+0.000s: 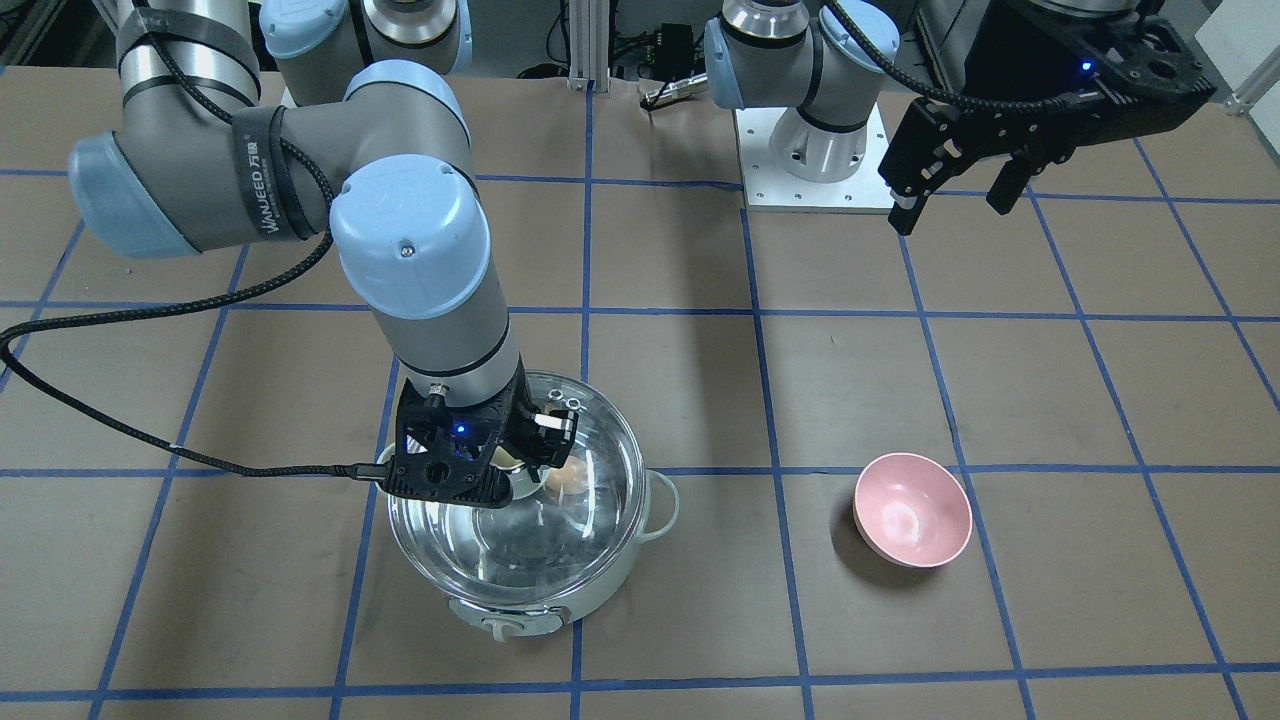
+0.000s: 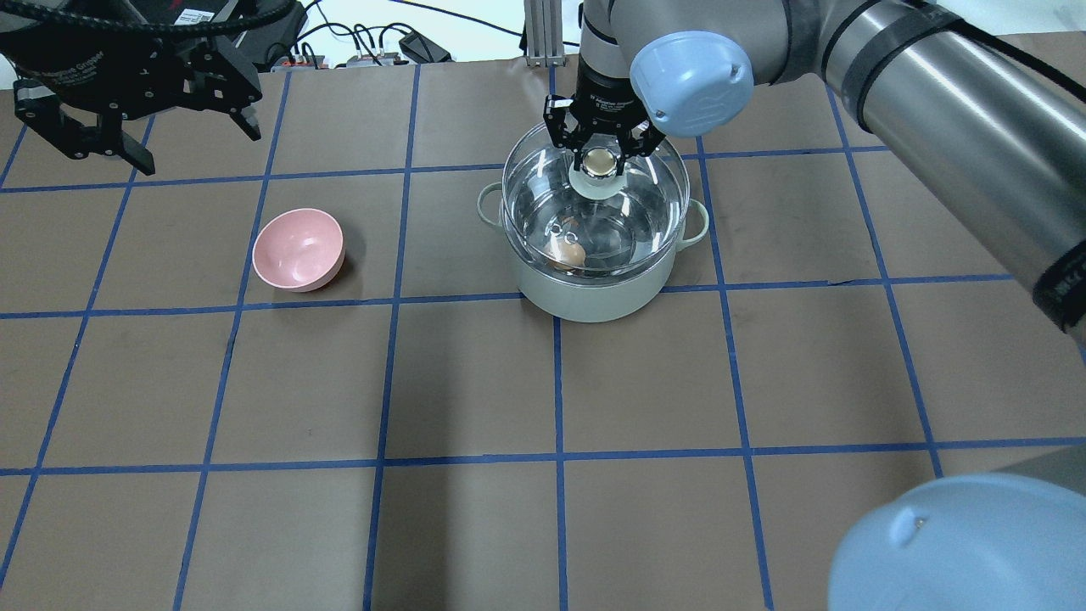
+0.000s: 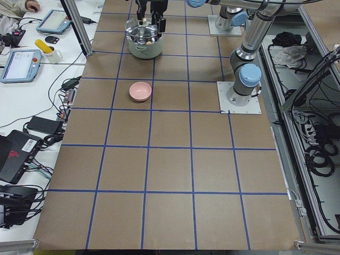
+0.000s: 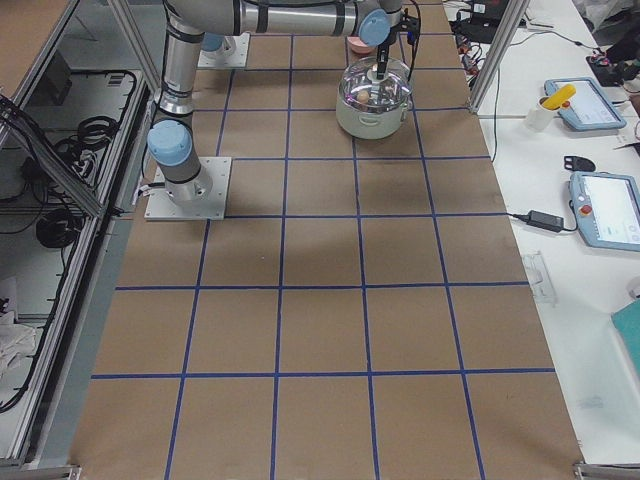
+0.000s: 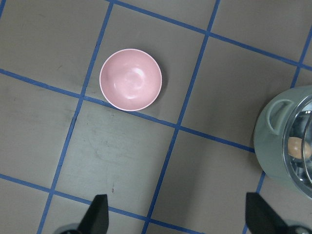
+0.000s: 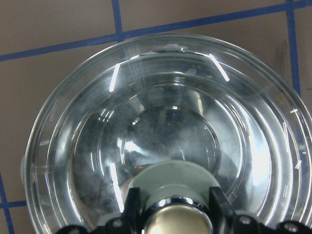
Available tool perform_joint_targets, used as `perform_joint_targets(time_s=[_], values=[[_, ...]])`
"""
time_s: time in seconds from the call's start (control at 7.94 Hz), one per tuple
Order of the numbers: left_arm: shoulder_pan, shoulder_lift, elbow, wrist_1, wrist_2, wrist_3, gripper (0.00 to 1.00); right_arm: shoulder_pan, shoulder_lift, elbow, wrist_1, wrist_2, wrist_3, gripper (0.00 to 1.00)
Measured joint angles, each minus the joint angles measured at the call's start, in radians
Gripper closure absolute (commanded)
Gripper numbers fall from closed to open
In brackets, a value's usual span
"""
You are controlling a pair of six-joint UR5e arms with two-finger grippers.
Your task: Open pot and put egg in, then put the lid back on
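Counting from the left of the overhead view, you had one left gripper (image 1: 955, 203), one pink bowl (image 2: 299, 250), one pot (image 2: 594, 299), one lid (image 2: 649, 199), one egg (image 2: 568, 255) and one right gripper (image 2: 601, 146), all over a single brown table (image 2: 424, 382) crossed by blue tape lines.

The left gripper hung above the table's far left corner. Its two fingers were spread wide and held nothing. The bowl stood upright on the table, well apart from the pot.

The pot stood right of centre, and both of its loop handles showed, one on each side. The lid sat over the pot's mouth. The right gripper came straight down on it, its two fingers closed against the sides of the cream knob (image 6: 176, 220). The egg lay inside the pot, on the steel floor toward the bowl's side.

You could see the egg only through the glass, among reflections, so its outline was soft. Whether the lid's rim was fully seated on the pot could not be told. The pot's control knob (image 1: 500, 628) showed only in the front-facing view. The left wrist view cut the pot off at its right edge. The right wrist view cut off the lower part of the knob and of the fingers.
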Motion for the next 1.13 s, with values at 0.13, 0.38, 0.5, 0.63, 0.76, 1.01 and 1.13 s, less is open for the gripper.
perform_joint_targets(time_s=[0.13,0.38,0.5,0.63,0.76,1.01,1.13], values=[[-0.002,0.008,0.0,-0.007,-0.001,0.02,0.0,0.0,0.006,0.003,0.004,0.007,-0.002,0.57],[-0.012,0.005,0.0,-0.006,-0.013,0.076,0.0,0.001,0.015,0.006,0.009,0.014,-0.004,0.57],[-0.026,-0.001,-0.003,-0.004,-0.015,0.088,0.0,0.001,0.018,0.007,0.01,0.017,-0.006,0.57],[-0.044,-0.008,-0.004,0.0,-0.015,0.092,0.0,0.001,0.02,0.008,0.01,0.019,-0.007,0.57],[-0.057,-0.018,-0.005,0.009,-0.014,0.093,0.0,0.001,0.022,0.008,0.01,0.019,-0.008,0.57],[-0.066,-0.037,-0.006,0.037,-0.014,0.09,0.0,0.001,0.028,0.008,0.009,0.019,-0.012,0.57],[-0.066,-0.041,-0.006,0.044,-0.013,0.087,0.0,0.001,0.031,0.008,0.009,0.018,-0.013,0.57]])
